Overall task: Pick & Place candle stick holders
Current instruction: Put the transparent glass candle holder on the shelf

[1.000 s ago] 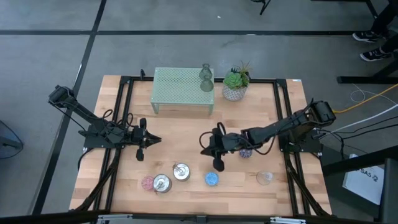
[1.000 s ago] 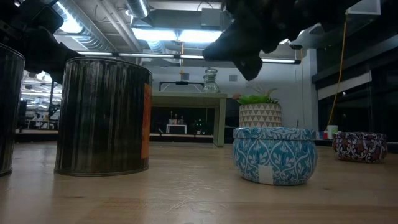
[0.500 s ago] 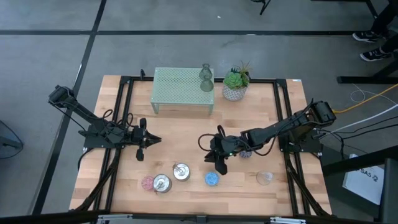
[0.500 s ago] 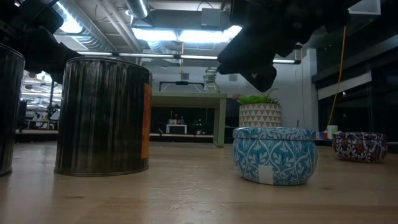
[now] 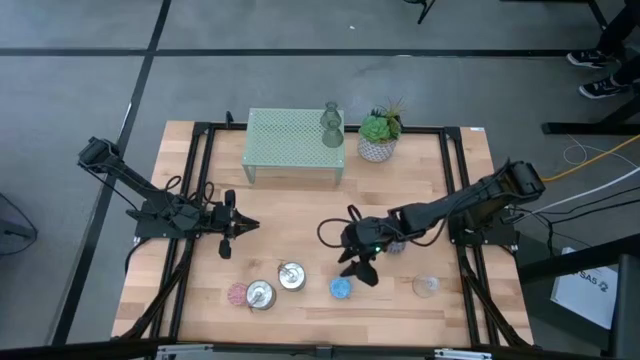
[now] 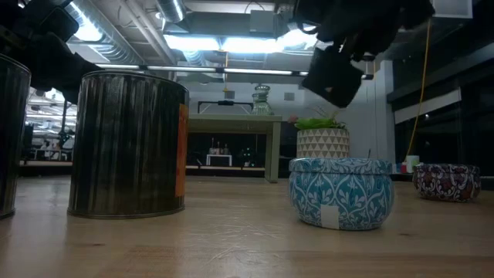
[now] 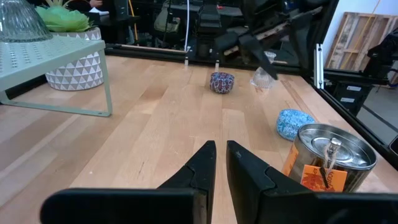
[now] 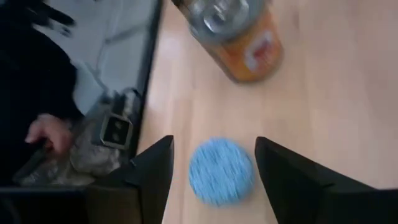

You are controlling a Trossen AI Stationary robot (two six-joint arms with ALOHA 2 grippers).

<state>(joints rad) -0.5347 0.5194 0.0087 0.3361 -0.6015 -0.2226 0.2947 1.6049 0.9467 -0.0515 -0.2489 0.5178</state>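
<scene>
The blue candle stick holder sits on its base near the table's front edge. My right gripper hovers open above it. In the right wrist view its fingers stand on either side of the holder without touching it. Left of it stand two silver holders and a pink one. A clear glass holder stands to the right, and a purple one is partly under the right arm. An olive-green glass holder stands on the mesh stand. My left gripper waits shut at mid-left.
A green plant in a white pot stands at the back beside the mint-green stand. Bare wood lies in the table's middle between the two arms. The black frame rails run along the table's left and right sides.
My right gripper has gone toward the near edge until it is over the blue holder, and it has opened its fingers. The holders have stayed where they were.
</scene>
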